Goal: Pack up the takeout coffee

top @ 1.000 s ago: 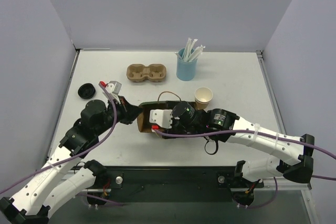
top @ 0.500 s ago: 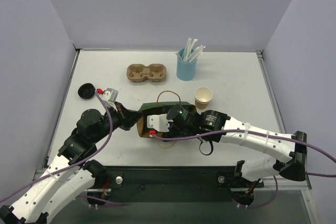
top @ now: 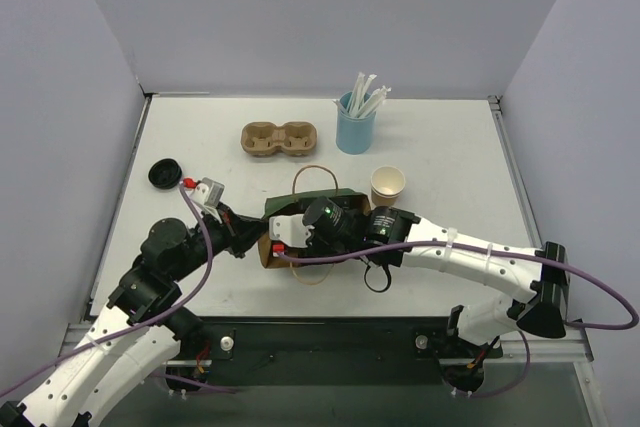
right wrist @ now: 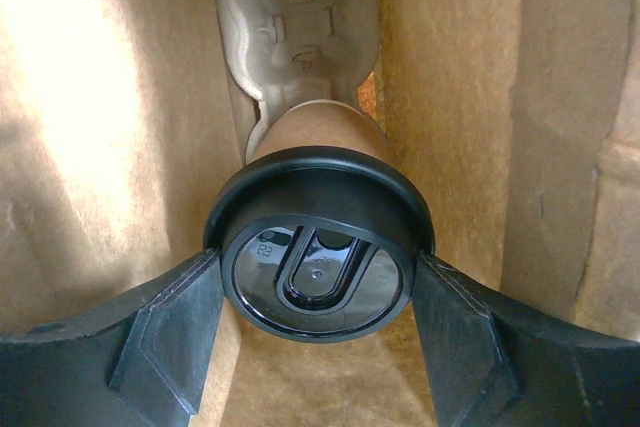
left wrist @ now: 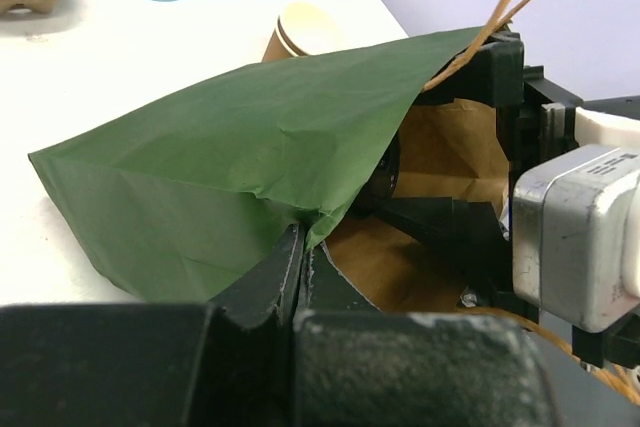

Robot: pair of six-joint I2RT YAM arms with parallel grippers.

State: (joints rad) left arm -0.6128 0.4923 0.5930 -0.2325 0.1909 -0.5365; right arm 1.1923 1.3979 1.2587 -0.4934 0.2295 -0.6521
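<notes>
A green paper bag (top: pixel 312 199) with a brown inside stands upright mid-table, mouth up. My left gripper (left wrist: pixel 303 237) is shut on the bag's torn edge (left wrist: pixel 330 212) and holds the mouth open; in the top view it (top: pixel 250 234) sits at the bag's left corner. My right gripper (right wrist: pixel 318 282) reaches inside the bag. It is shut on the takeout coffee (right wrist: pixel 312 137), a brown paper cup, its fingers (right wrist: pixel 175 332) pressing both sides of the black lid (right wrist: pixel 330 237). A pale moulded pulp piece (right wrist: pixel 295 17) lies at the bag's bottom, just beyond the cup.
An open tan cup (top: pixel 388 185) with a white rim stands right of the bag. Behind are a brown two-hole carrier (top: pixel 279 138) and a light-blue cup of straws (top: pixel 355 127). A loose black lid (top: pixel 164 173) lies at the left. Walls close three sides.
My right arm has reached down, deeper into the bag. The left arm has drawn back toward the near left with the bag's edge. The bag's paper handle now stands up behind it.
</notes>
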